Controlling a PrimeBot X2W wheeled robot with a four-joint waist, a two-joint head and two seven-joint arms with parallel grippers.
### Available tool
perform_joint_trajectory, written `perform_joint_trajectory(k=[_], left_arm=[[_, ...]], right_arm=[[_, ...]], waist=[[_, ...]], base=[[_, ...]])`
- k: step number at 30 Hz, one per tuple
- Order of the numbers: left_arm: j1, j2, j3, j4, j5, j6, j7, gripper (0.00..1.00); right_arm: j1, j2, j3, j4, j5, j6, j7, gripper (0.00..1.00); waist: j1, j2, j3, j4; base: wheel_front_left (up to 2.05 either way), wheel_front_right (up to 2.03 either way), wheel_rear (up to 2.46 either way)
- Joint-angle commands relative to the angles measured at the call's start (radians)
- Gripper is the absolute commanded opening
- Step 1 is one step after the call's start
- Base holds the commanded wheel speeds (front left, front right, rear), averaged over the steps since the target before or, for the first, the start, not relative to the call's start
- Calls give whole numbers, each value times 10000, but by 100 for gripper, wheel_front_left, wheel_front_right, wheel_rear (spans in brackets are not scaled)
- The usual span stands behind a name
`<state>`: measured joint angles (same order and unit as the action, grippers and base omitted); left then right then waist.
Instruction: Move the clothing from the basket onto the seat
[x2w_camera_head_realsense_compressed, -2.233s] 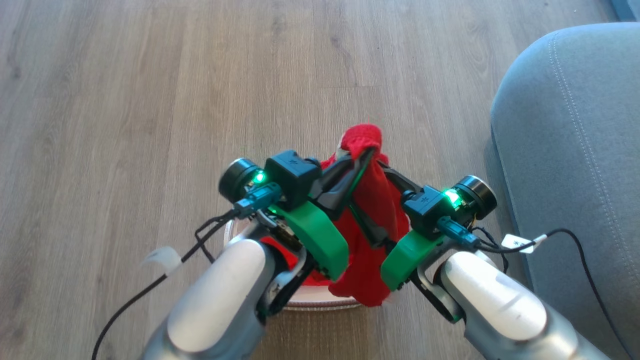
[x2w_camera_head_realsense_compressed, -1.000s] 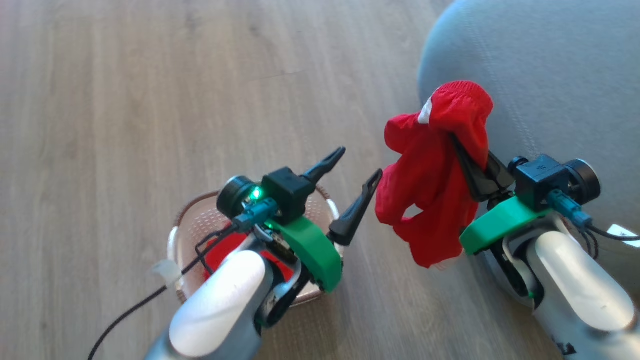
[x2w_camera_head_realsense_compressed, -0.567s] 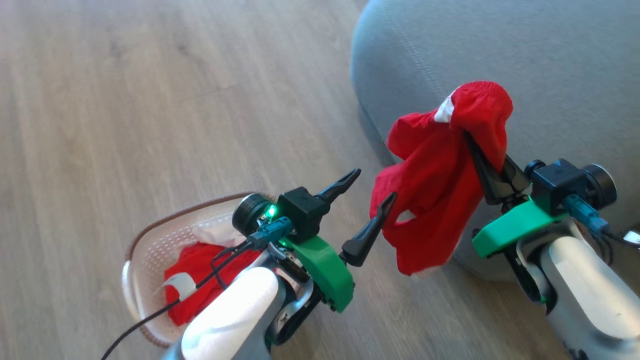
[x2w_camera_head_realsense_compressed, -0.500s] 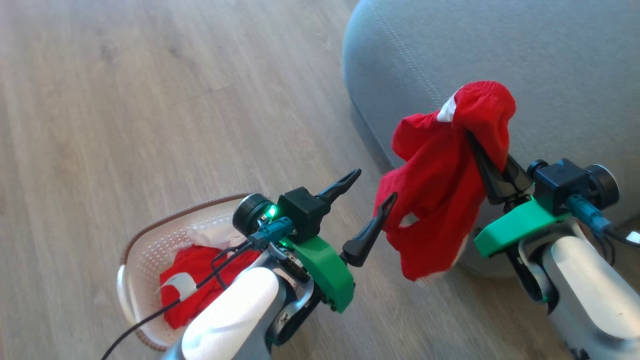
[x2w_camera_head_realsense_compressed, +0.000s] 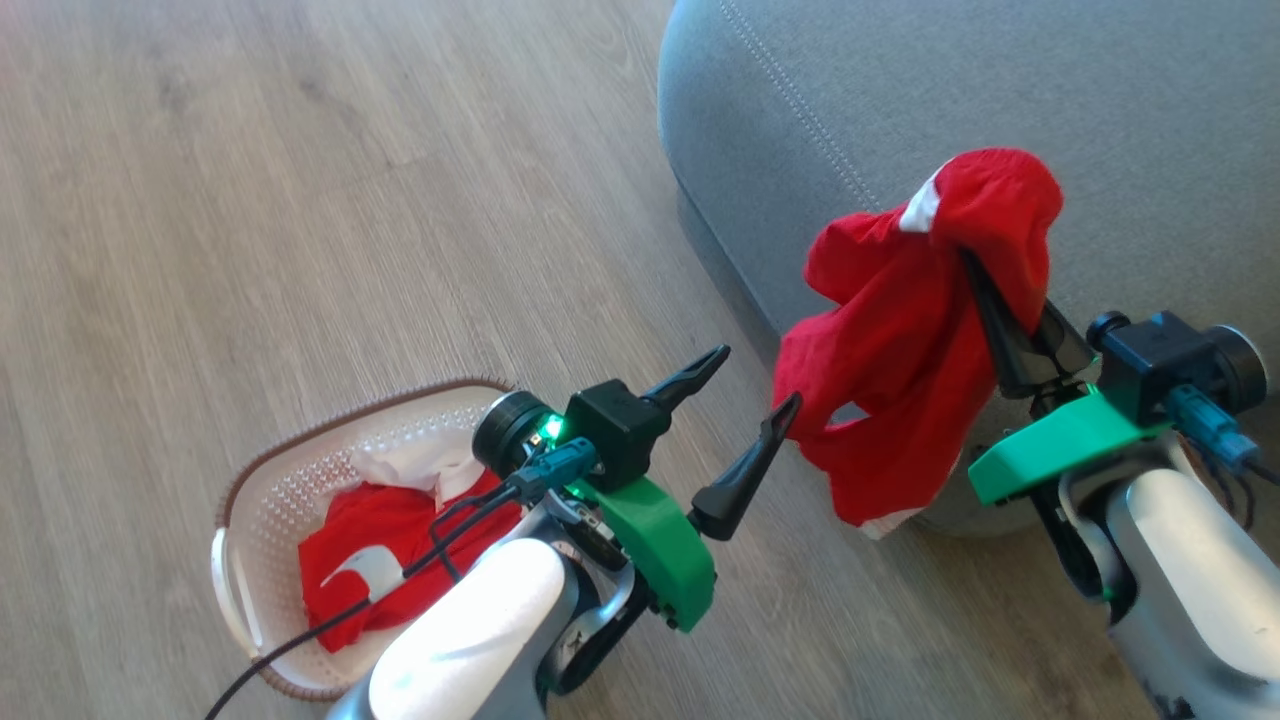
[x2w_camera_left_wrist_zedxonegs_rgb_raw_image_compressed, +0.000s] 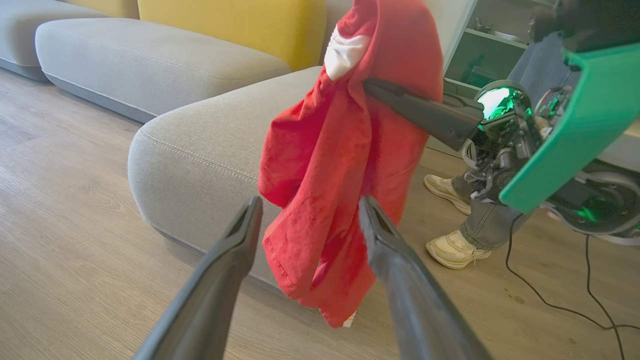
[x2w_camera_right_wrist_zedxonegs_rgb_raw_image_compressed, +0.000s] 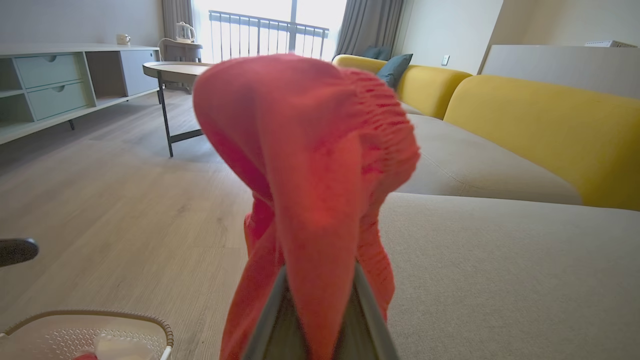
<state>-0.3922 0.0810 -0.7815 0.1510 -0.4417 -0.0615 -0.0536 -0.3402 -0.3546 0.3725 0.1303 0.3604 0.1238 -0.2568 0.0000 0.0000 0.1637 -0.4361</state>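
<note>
Right gripper (x2w_camera_head_realsense_compressed: 972, 265): clamped on red garment (x2w_camera_head_realsense_compressed: 900, 350), at edge of seat (x2w_camera_head_realsense_compressed: 900, 90).
Left gripper (x2w_camera_head_realsense_compressed: 757, 378): spread wide, empty.
Basket (x2w_camera_head_realsense_compressed: 300, 455): holds red and white clothing (x2w_camera_head_realsense_compressed: 370, 540).

We see the basket (x2w_camera_head_realsense_compressed: 262, 470) on the floor (x2w_camera_head_realsense_compressed: 250, 200) at lower left, with clothing (x2w_camera_head_realsense_compressed: 370, 550) lying inside it. Right of it, our left pincer (x2w_camera_head_realsense_compressed: 760, 375) sits just beside a garment (x2w_camera_head_realsense_compressed: 900, 350) draped over our right pincer (x2w_camera_head_realsense_compressed: 972, 268), by the near corner of the seat (x2w_camera_head_realsense_compressed: 1000, 90) at upper right.
</note>
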Motion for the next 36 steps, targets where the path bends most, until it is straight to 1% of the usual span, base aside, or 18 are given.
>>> perform_joint_trajectory(k=[1,5,9,17,20,21,24,27,29,32,36], left_arm=[[-554,-8,249,-323,-19,18,25,100],[-704,38,215,-382,43,45,113,100],[-1052,128,228,-467,149,42,275,100],[-2466,526,400,-668,608,-22,950,100],[-3047,728,453,-826,825,-61,1256,100],[-3047,728,453,-826,825,-61,1256,100],[-3508,948,567,-1049,1000,-41,1542,100],[-3799,1139,656,-1293,1105,-25,1749,100],[-3856,1251,676,-1430,1142,-19,1813,100],[-3841,1359,688,-1625,1163,17,1836,100],[-3687,1409,647,-1820,1138,49,1679,100]], right_arm=[[-133,-125,-54,-357,19,69,-49,0],[-448,-89,-142,-365,151,69,-49,0],[-986,-13,-331,-374,301,69,-49,0],[-2593,287,-715,-323,434,69,-49,0],[-3388,349,-1045,-259,529,69,-49,0],[-3388,349,-1045,-259,529,69,-49,0],[-4383,339,-1529,-35,749,69,-49,0],[-5561,178,-2177,517,1102,69,-49,0],[-6353,-51,-2585,1064,1277,69,-49,0],[-7587,-572,-3218,1963,1597,69,17,0],[-9176,-1563,-4146,3027,1935,69,420,0]], waist=[[0,0,115,37],[0,0,515,93],[0,0,1189,166],[0,0,3320,274],[0,0,4177,327],[0,0,4177,327],[0,0,4970,336],[0,0,5612,418],[0,0,5891,518],[0,0,6233,766],[0,0,6500,1249]], base=[[0,0,0],[0,0,0],[0,0,0],[0,0,0],[0,0,0],[0,0,0],[0,0,0],[0,0,0],[0,0,0],[0,0,0],[0,0,0]])
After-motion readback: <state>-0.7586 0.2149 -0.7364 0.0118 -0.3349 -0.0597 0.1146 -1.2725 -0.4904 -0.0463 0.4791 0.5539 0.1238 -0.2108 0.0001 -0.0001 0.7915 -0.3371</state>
